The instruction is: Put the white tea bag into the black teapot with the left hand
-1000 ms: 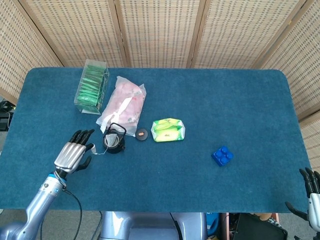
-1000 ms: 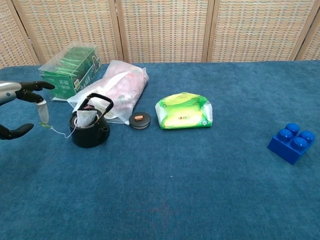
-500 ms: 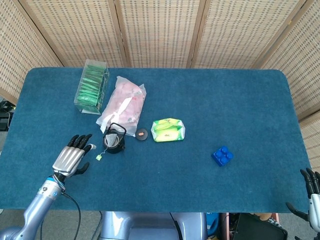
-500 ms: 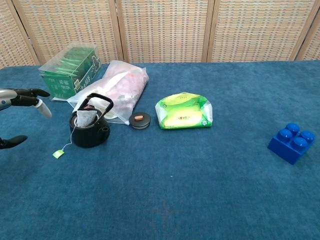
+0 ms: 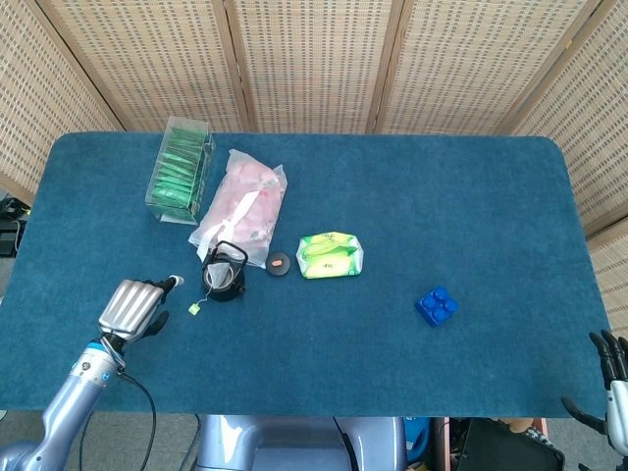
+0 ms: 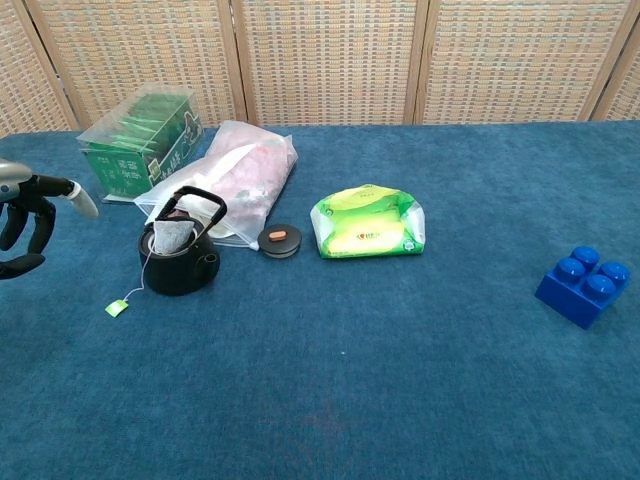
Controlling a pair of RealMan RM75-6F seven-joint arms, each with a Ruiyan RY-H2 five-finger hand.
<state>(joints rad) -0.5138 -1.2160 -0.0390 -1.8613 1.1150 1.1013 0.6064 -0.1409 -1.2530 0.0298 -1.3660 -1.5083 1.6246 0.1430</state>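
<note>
My left robot hand (image 5: 130, 307) hangs near the tabletop's (image 5: 392, 196) front-left corner, well left of the teapot, index finger stretched out and the other fingers curled in, with nothing between them. Behind it, toward the rear-left corner, stands a clear box of green packets (image 6: 140, 142), and just right of that lies a clear bag of pink stuff (image 6: 235, 170).

The black teapot (image 6: 180, 262) sits in front of that bag, handle up, lid off. The white tea bag (image 6: 173, 236) rests in its mouth, the top corner poking above the rim. Its string runs down the pot's left side to a small green tag (image 6: 117, 308) lying on the cloth just left and in front of the pot. I judge the bag as good as placed.

The bag looks light, soft and limp. If it needs seating deeper, I would nudge its paper top, or take the tag and string, and pull gently, since a tug could lift it out or tip the pot.

Right of the pot lies the small black lid (image 6: 280, 239), then a green-and-yellow packet (image 6: 368, 222), then a blue brick (image 6: 584, 285) toward the right edge. My right robot hand (image 5: 610, 365) shows at the front-right corner, open and empty.
</note>
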